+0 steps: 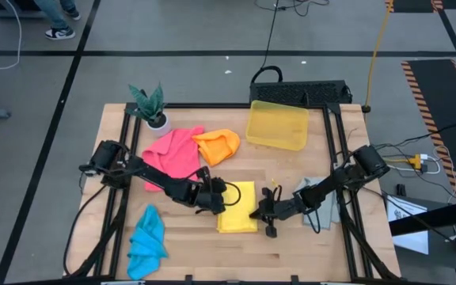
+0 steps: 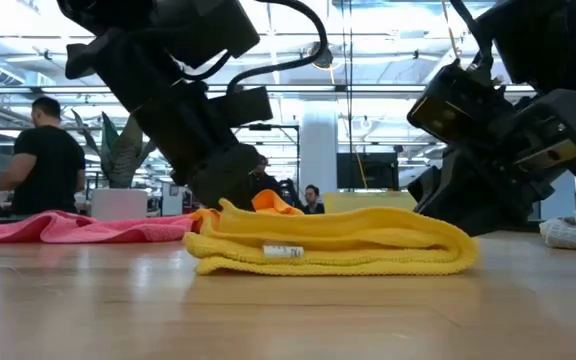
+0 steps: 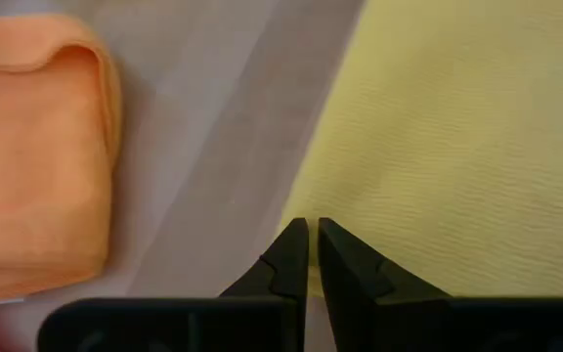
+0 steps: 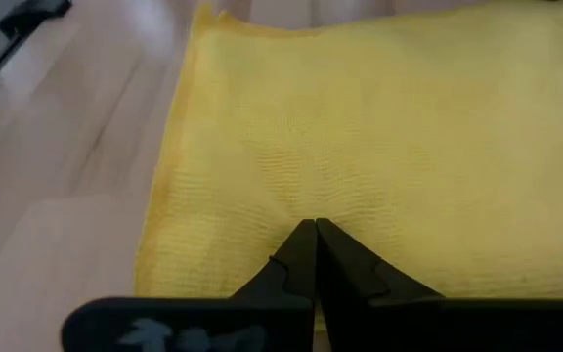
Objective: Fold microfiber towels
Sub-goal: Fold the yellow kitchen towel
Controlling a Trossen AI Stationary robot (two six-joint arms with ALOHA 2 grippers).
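The yellow towel (image 1: 238, 207) lies folded flat in several layers on the wooden table (image 1: 307, 253), its label showing at the near fold (image 2: 282, 251). My left gripper (image 1: 214, 199) is shut to a thin slit at the towel's left edge (image 3: 296, 200). My right gripper (image 1: 257, 212) is shut, with its tips over the towel's right part (image 4: 360, 117). The pink towel (image 1: 172, 152) and the orange towel (image 1: 217, 146) lie crumpled at the far left. The blue towel (image 1: 146, 241) is bunched near the front left. The grey towel (image 1: 323, 199) lies under the right arm. My left gripper's fingertips (image 3: 301, 235) stand right at the yellow towel's left edge, coming slanting down from the table's left; whether they touch it I cannot tell. My right gripper's shut fingertips (image 4: 306, 235) rest on the towel's top layer (image 4: 301, 191), slanting down from the right. Faint creases fan out from them and the towel stays flat.
A translucent yellow bin (image 1: 277, 124) stands at the far middle and a small potted plant (image 1: 150, 107) at the far left corner. Bare wood lies along the front edge (image 1: 291, 261). People show in the room beyond the table (image 2: 40, 150).
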